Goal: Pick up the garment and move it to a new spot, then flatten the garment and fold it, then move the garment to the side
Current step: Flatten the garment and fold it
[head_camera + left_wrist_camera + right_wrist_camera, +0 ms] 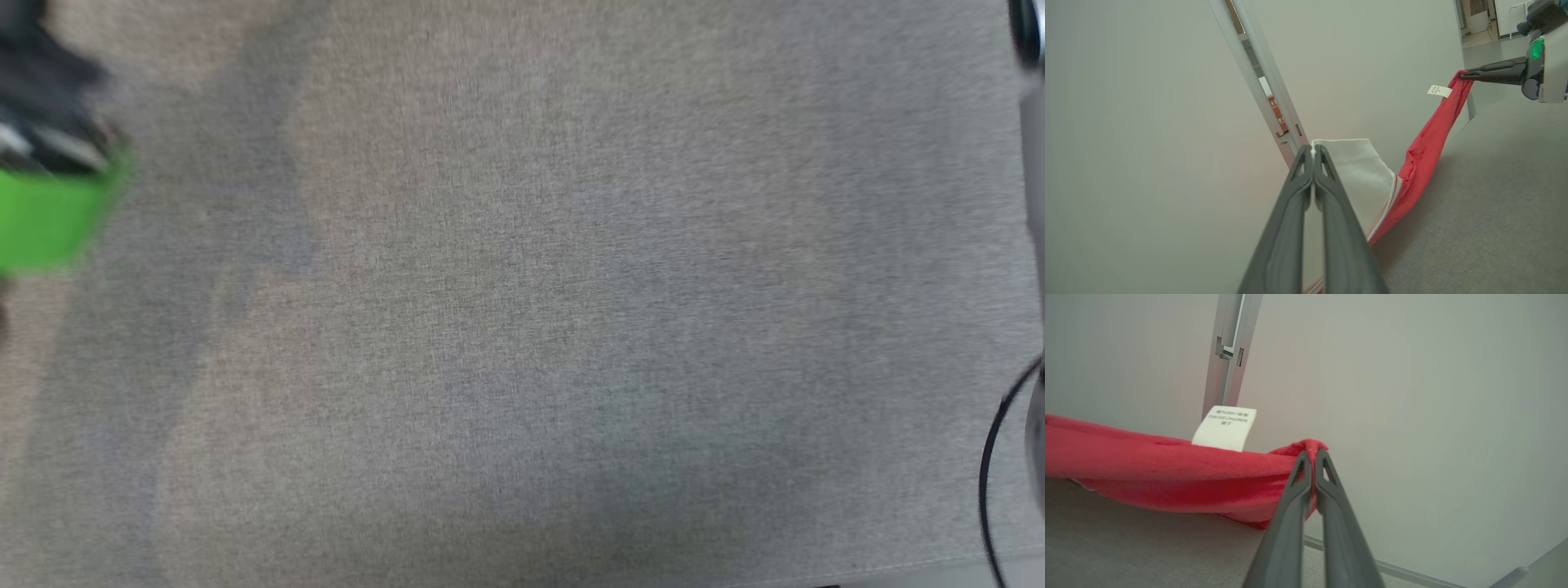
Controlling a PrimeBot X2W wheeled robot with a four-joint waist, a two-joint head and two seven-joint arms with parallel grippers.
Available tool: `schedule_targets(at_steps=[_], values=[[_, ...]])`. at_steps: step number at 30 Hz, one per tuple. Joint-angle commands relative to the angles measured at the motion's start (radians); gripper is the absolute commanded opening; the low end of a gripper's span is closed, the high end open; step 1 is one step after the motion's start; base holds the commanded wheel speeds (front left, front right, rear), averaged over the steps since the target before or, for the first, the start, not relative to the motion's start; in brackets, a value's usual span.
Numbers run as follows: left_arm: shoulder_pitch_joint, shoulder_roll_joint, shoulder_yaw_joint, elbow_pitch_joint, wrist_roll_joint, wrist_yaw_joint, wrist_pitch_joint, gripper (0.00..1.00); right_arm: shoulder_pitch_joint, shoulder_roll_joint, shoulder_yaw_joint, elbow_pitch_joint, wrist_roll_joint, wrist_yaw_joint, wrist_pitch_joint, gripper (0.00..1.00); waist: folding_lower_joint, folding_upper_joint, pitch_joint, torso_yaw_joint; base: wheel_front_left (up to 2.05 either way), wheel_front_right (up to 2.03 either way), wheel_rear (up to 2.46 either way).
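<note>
Left claw [1313,152] is running pressed together, tips pinching the white corner of the garment [1423,159]. Right claw [1312,454] is doing the same, fingers clamped on a bunched red corner at the other end.

The garment is hanging between the two claws, lifted at both ends and sagging in the middle. It's showing a white panel next to the left claw, then thin red stripes, then solid red running up to the right claw. A white label [1224,428] is sticking up from the red edge just beside the right claw's grip; the print on it is too small to read.

The low part of the sag is sitting close over the grey woven surface [522,327]; can't tell whether it's touching.

A pale wall [1126,122] and a metal post [1261,85] are showing behind the cloth.

Head view is coming through blurred: a green patch [49,216] is showing at the left edge, a dark cable [992,457] is looping at the right edge.
</note>
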Motion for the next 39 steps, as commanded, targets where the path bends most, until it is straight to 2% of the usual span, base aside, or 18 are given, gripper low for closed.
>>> schedule_targets(at_steps=[1, 9, 15, 19, 25, 31, 34, 39], values=[[0.080, -0.016, 0.002, -0.012, 0.008, 0.003, 0.000, 0.00, 0.081, -0.002, -0.016, 0.000, 0.030, -0.002, -0.003, 0.00, 0.0000, 0.0000, -0.147, -0.009, 0.00, 0.00, 0.00], [0.496, -0.116, 0.084, -0.109, -0.018, 0.003, 0.000, 0.00, 0.426, 0.021, -0.032, -0.034, 0.211, -0.002, -0.003, 0.00, 0.0000, 0.0000, -0.368, -0.042, 0.00, 0.00, 0.00], [0.778, -0.205, 0.135, -0.178, 0.000, 0.002, 0.000, 0.00, 0.629, 0.002, -0.024, -0.095, 0.263, -0.002, -0.003, 0.00, 0.0000, 0.0000, -0.464, -0.047, 0.00, 0.00, 0.00], [0.909, -0.253, 0.137, -0.178, -0.046, 0.002, 0.000, 0.00, 0.748, 0.002, -0.055, -0.154, 0.268, -0.002, -0.003, 0.00, 0.0000, 0.0000, -0.490, -0.038, 0.00, 0.00, 0.00], [1.017, -0.305, 0.116, -0.165, -0.078, 0.002, 0.000, 0.00, 0.906, 0.005, -0.096, -0.224, 0.252, -0.002, -0.003, 0.00, 0.0000, 0.0000, -0.511, -0.014, 0.00, 0.00, 0.00], [1.063, -0.279, 0.070, -0.150, -0.093, 0.002, 0.000, 0.00, 1.000, -0.003, -0.098, -0.263, 0.247, -0.002, -0.003, 0.00, 0.0000, 0.0000, -0.519, -0.008, 0.00, 0.00, 0.00], [1.032, -0.273, 0.059, -0.124, -0.086, 0.002, 0.000, 0.00, 1.003, -0.006, -0.096, -0.248, 0.242, -0.002, -0.003, 0.00, 0.0000, 0.0000, -0.520, -0.012, 0.00, 0.00, 0.00], [0.945, -0.283, 0.039, -0.047, -0.080, 0.002, 0.000, 0.00, 0.950, 0.009, -0.090, -0.152, 0.227, -0.002, -0.003, 0.00, 0.0000, 0.0000, -0.518, -0.021, 0.00, 0.00, 0.00]])
